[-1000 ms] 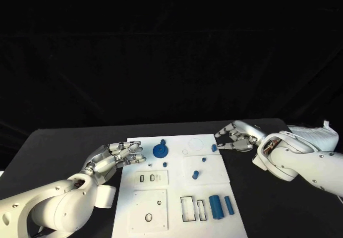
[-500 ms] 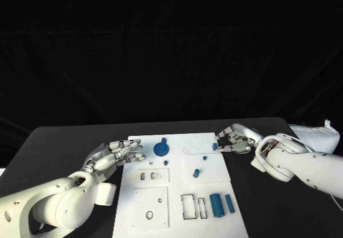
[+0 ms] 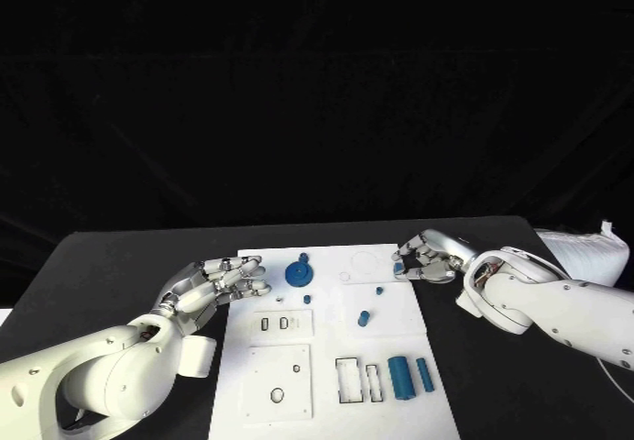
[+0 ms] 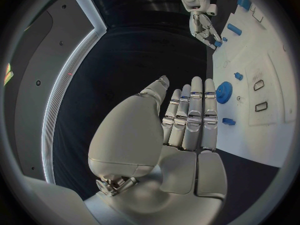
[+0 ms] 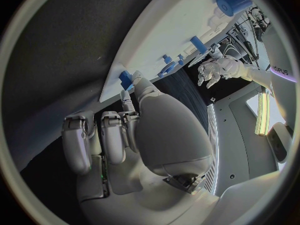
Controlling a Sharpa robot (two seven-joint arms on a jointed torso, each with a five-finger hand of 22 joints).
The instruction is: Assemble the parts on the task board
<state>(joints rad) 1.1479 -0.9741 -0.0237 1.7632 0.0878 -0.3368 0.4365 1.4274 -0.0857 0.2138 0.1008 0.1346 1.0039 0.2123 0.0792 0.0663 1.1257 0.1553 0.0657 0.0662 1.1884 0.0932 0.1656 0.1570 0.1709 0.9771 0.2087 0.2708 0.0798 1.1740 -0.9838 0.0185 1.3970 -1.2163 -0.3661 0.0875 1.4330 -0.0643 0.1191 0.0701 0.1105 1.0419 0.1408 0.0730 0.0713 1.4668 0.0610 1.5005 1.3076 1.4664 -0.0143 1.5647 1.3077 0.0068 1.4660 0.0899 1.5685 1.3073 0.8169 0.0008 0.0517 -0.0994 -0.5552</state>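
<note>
Looks like the right robot hand [image 3: 425,258] is reaching round a small blue peg [image 3: 398,268] at the white board's [image 3: 331,367] far right edge, needing seating next, while the left robot hand [image 3: 218,284] is hovering open, holding nothing.

Over the last second the right hand [image 3: 425,258] has dipped a little at the task board's [image 3: 397,312] far right edge, its fingertips [image 3: 407,267] reaching round the small blue peg [image 3: 398,268] there.
</note>
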